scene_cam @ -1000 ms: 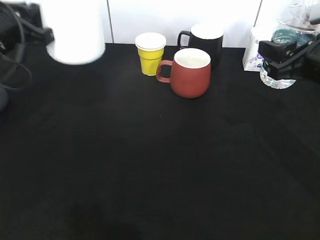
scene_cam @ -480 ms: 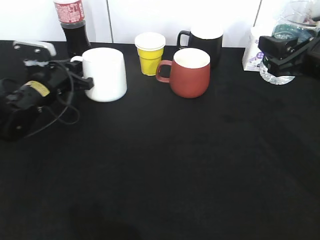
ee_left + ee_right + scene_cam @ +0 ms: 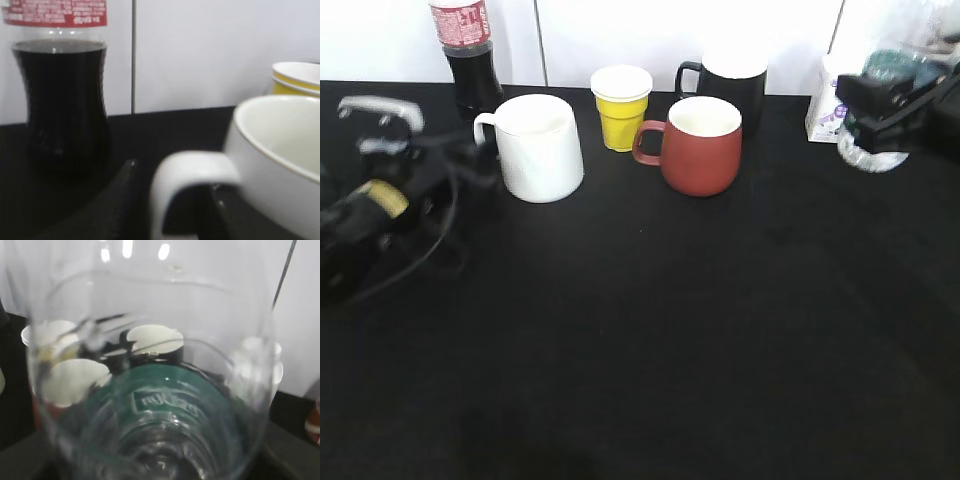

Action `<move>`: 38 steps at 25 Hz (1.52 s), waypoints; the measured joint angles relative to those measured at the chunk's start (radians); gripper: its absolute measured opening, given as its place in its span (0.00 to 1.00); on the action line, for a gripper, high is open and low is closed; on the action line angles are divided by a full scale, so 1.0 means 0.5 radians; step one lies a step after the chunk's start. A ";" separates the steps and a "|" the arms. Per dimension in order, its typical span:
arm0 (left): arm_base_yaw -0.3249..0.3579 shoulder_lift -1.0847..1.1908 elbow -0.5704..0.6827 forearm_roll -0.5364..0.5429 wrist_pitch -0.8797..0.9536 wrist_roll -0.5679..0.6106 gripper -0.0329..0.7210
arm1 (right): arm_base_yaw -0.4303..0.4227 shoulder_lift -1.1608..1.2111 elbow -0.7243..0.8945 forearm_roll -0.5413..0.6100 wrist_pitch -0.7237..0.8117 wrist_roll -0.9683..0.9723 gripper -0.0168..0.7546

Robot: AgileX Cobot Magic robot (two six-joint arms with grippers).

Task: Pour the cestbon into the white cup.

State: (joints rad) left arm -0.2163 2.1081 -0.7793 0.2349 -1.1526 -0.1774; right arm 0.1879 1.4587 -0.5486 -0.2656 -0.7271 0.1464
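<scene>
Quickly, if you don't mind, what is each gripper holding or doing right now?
Left gripper: at the white cup's handle; part open.
Right gripper: closed on the cestbon.

White cup (image 3: 539,147): glazed ceramic, smooth, glossy. Cestbon (image 3: 150,405): clear ribbed plastic, glare spots, green label. Cola bottle (image 3: 60,95): clear glossy plastic. Red mug (image 3: 701,146): matt outside. Table (image 3: 660,330): matt black cloth.

Four cups on the counter (image 3: 650,330): white cup (image 3: 537,148), and to its right a yellow cup (image 3: 621,106), red-brown mug (image 3: 698,145), black mug (image 3: 728,82). Two bottles: cola bottle (image 3: 465,55) behind the white cup, cestbon (image 3: 885,110) far right. One small carton (image 3: 823,100) beside the cestbon.
</scene>
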 joint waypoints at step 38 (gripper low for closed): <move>-0.488 -3.358 0.082 -0.302 4.279 0.008 0.46 | 0.000 -2.210 -0.231 0.889 3.379 -0.360 0.79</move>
State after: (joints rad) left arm -0.4602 0.4290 -0.7385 0.0837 0.9870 -0.1732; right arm 0.1879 0.3536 -0.6639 0.1791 0.9622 -0.0337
